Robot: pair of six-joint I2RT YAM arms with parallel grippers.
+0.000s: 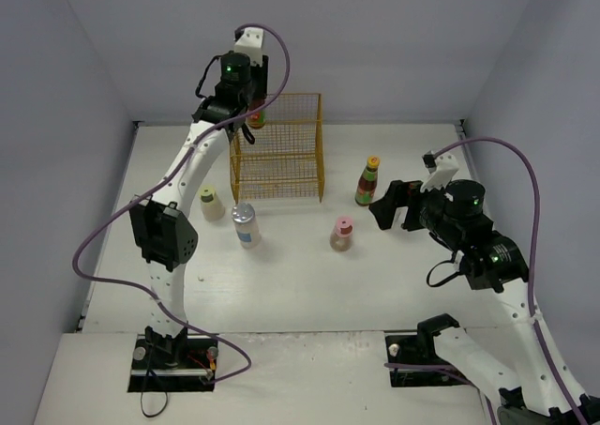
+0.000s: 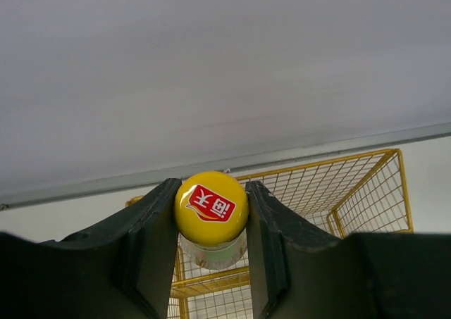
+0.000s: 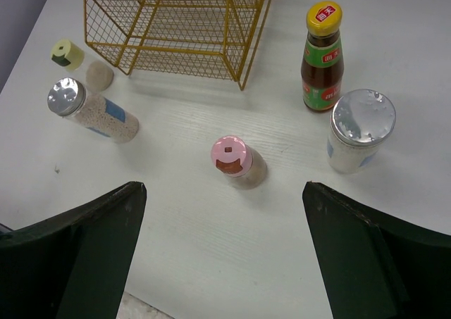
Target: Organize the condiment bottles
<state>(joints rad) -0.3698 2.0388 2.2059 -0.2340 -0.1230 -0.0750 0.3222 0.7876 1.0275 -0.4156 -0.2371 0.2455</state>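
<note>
My left gripper [image 1: 250, 112] is shut on the yellow cap of a dark bottle [image 1: 256, 120], held over the back left corner of the yellow wire rack [image 1: 277, 153]. The left wrist view shows the cap [image 2: 211, 205] squeezed between both pads. My right gripper [image 3: 222, 198] is open and empty above the table, just short of the pink-capped beige bottle [image 3: 231, 157]. The second dark bottle [image 3: 323, 55] and a silver-lidded jar [image 3: 361, 132] stand to the pink-capped bottle's right. The other silver-lidded jar [image 3: 91, 111] and the yellow-green-capped bottle [image 3: 68, 53] stand to its left.
The rack [image 3: 176, 23] stands at the back middle of the white table [image 1: 300, 284], with grey walls on three sides. In the top view the right gripper [image 1: 392, 207] hides the nearer silver-lidded jar. The left arm's elbow [image 1: 164, 235] hangs over the table's left side.
</note>
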